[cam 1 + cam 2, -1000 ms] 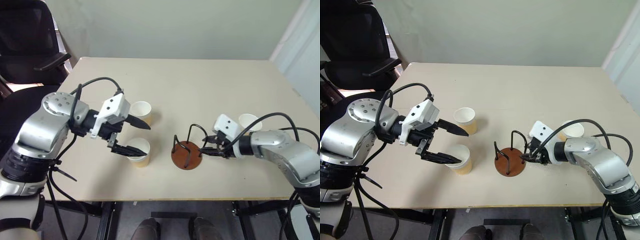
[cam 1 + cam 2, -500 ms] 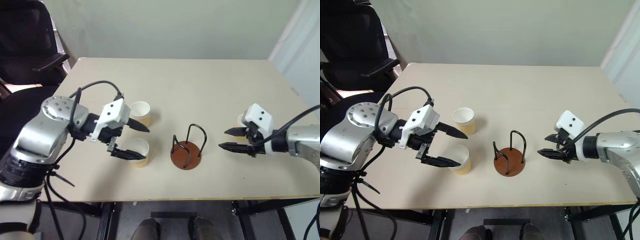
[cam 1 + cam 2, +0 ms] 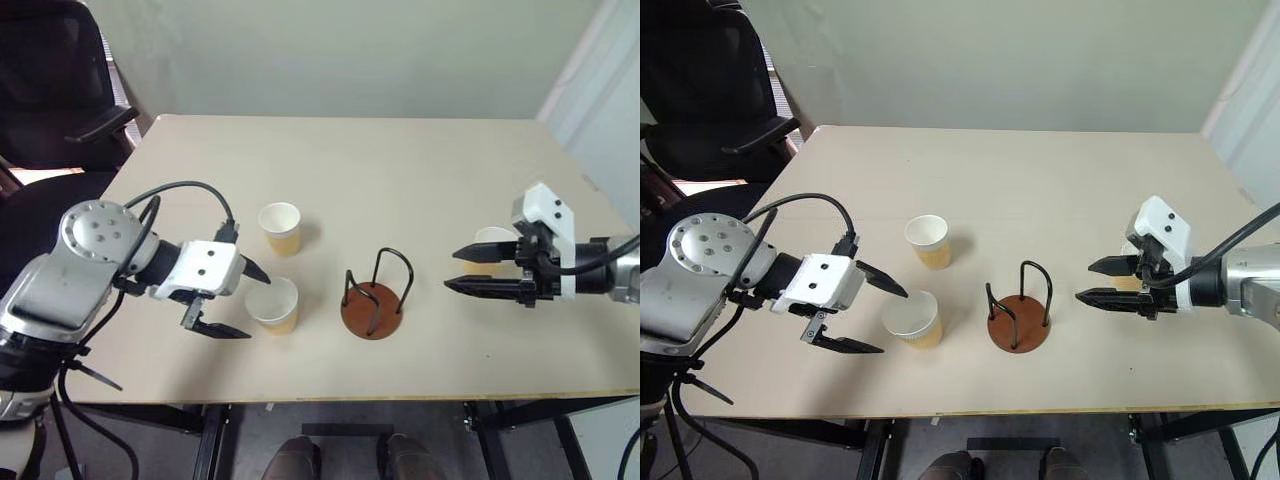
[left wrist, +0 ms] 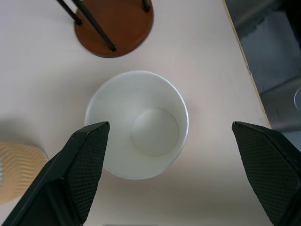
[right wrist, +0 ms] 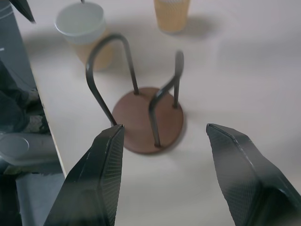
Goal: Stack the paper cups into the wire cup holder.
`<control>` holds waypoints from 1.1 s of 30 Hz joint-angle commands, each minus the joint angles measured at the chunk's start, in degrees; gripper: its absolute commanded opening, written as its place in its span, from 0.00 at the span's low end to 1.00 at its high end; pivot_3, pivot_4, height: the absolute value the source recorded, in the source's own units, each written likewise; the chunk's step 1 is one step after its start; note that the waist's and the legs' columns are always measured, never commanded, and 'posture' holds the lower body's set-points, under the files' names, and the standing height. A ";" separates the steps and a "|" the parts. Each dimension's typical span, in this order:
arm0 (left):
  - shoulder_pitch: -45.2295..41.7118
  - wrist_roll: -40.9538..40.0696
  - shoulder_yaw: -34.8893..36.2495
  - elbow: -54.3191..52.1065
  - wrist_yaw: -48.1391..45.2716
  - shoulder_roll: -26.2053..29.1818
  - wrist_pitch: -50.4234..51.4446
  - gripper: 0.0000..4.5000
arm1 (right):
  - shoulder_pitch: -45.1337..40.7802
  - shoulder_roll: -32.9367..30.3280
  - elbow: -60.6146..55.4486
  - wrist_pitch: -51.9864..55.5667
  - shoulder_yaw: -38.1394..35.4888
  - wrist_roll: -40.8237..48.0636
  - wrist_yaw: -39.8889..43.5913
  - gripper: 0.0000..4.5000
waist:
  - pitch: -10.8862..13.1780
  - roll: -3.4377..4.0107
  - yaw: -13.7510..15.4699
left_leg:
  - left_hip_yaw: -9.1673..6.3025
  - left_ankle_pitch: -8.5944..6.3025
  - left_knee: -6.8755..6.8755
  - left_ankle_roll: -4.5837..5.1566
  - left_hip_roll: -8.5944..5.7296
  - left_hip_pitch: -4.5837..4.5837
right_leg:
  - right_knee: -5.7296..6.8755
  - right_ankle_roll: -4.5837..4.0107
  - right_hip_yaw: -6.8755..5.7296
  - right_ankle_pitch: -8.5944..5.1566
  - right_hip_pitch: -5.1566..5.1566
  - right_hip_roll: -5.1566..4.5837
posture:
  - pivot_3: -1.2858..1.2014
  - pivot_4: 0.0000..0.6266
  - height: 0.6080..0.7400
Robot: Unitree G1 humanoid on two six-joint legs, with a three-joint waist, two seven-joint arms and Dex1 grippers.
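Note:
Two paper cups stand upright left of centre on the table, one nearer [image 3: 272, 306] and one farther back [image 3: 280, 228]. A third paper cup [image 3: 494, 238] sits at the right, partly hidden behind my right gripper. The wire cup holder [image 3: 372, 300] stands in the middle and holds nothing. My left gripper [image 3: 256, 308] is open, its fingers either side of the near cup's left part, not touching it; the left wrist view looks down into this cup [image 4: 136, 125]. My right gripper [image 3: 451, 272] hovers open and empty to the right of the holder [image 5: 148, 117], pointing at it.
A black office chair [image 3: 60, 90] stands past the table's back left corner. The table's front edge [image 3: 400, 397] runs close below the near cup and the holder. Bare tabletop [image 3: 400, 180] stretches behind the cups and the holder.
My right gripper has drawn back from the holder, going right and up. My left gripper has moved left and down and rolled, coming off the near cup's rim to its left side.

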 commanded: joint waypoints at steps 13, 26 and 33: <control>-4.26 5.02 -4.93 7.44 0.39 -8.76 -10.75 0.63 | -0.07 -1.99 -4.63 0.21 -6.44 7.56 -2.04 0.64 | -0.01 -0.01 0.20 | 0.00 -0.03 0.05 0.00 0.00 -0.07 | 0.00 -0.01 -0.02 0.00 -0.01 -0.02 | 0.52 0.24 1.00; -8.65 1.12 -8.97 6.22 -2.99 -6.20 -8.28 0.01 | 2.08 -4.63 -5.40 -0.85 -9.38 10.07 -2.96 0.64 | -0.01 0.00 0.13 | 0.02 -0.01 0.06 -0.05 0.00 -0.07 | -0.05 0.32 -0.01 0.18 -0.02 -0.01 | 0.52 0.24 1.00; -14.23 -2.60 -11.11 5.71 -2.99 -5.19 -2.95 0.01 | 2.53 -5.54 -5.29 -2.42 -10.10 10.16 -1.78 0.64 | -0.01 0.00 0.25 | 0.03 -0.03 0.07 -0.02 0.00 -0.09 | -0.02 0.31 -0.02 0.18 -0.01 -0.02 | 0.52 0.24 1.00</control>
